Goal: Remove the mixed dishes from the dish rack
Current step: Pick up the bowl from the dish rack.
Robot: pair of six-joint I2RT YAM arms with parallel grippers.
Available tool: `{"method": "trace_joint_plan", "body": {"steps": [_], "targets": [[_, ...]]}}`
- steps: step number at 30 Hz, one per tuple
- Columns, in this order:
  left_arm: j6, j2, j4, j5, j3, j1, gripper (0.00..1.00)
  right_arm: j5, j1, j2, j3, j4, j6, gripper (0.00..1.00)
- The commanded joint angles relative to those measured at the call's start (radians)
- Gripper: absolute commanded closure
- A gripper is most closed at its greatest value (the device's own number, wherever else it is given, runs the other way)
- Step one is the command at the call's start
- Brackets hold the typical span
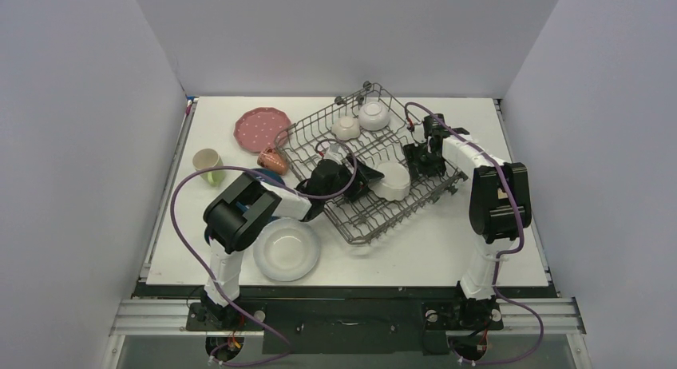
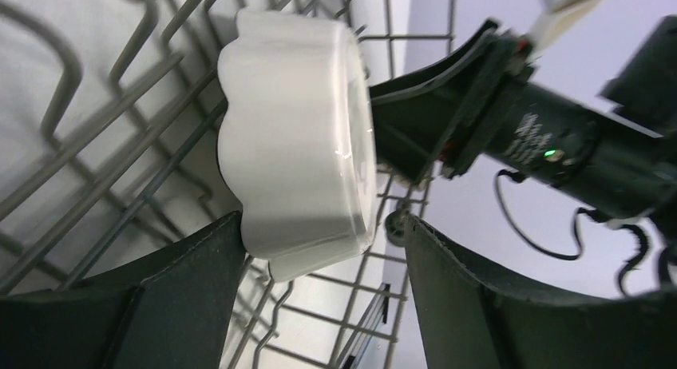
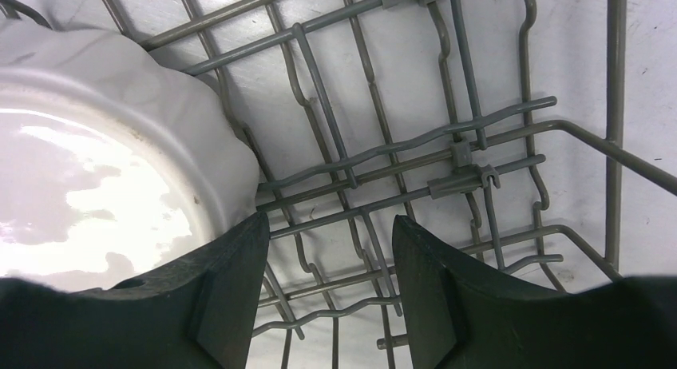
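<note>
The dark grey wire dish rack (image 1: pixel 363 213) sits mid-table. It holds a white scalloped bowl (image 1: pixel 393 182) on its side and two white bowls (image 1: pixel 346 128) (image 1: pixel 373 115) at the far end. My left gripper (image 1: pixel 363 180) is open inside the rack. In the left wrist view (image 2: pixel 319 241) its jaws straddle the scalloped bowl's (image 2: pixel 295 137) lower edge; the left finger touches it, the right stands apart. My right gripper (image 1: pixel 421 158) is open and empty over the rack wires (image 3: pixel 329 233), just right of the same bowl (image 3: pixel 104 185). The green mug and brown bowl are left of the rack.
Left of the rack, on the table, lie a pink dotted plate (image 1: pixel 262 128), an orange cup (image 1: pixel 273 160), a light-green cup (image 1: pixel 207 163) and a white plate (image 1: pixel 286 249). A dark blue dish (image 1: pixel 263 176) shows partly under my left arm. White walls enclose the table.
</note>
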Motion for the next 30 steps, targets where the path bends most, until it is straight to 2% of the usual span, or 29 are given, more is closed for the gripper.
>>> {"method": "trace_joint_plan", "body": {"steps": [1, 5, 14, 19, 21, 23, 26, 27, 29, 30], "targets": [[-0.038, -0.047, 0.263, -0.033, 0.022, 0.010, 0.30, -0.063, 0.011, 0.007, 0.022, -0.016, 0.009, 0.45], [-0.071, -0.004, 0.282, -0.044, 0.050, 0.010, 0.28, -0.064, 0.009, 0.003, 0.023, -0.017, 0.010, 0.45], [-0.181, 0.116, 0.400, -0.090, 0.135, 0.013, 0.29, -0.088, -0.017, -0.017, 0.024, -0.011, 0.013, 0.45], [-0.173, 0.150, 0.299, -0.061, 0.212, 0.014, 0.35, -0.098, -0.022, -0.031, 0.021, -0.006, 0.012, 0.45], [-0.157, 0.156, 0.241, -0.045, 0.236, 0.016, 0.46, -0.098, -0.022, -0.034, 0.021, -0.004, 0.010, 0.45], [-0.135, 0.156, 0.193, -0.028, 0.251, 0.021, 0.68, -0.098, -0.023, -0.036, 0.021, -0.005, 0.009, 0.45], [-0.093, 0.159, 0.125, 0.011, 0.285, 0.029, 0.85, -0.100, -0.029, -0.049, 0.022, -0.005, 0.004, 0.45], [-0.076, 0.165, 0.120, 0.021, 0.295, 0.031, 0.94, -0.099, -0.032, -0.054, 0.022, -0.005, 0.000, 0.45], [-0.062, 0.182, 0.117, 0.085, 0.342, 0.042, 1.00, -0.099, -0.037, -0.076, 0.021, -0.004, -0.008, 0.45], [-0.059, 0.189, 0.126, 0.101, 0.356, 0.050, 1.00, -0.099, -0.042, -0.098, 0.020, -0.003, -0.011, 0.45]]}}
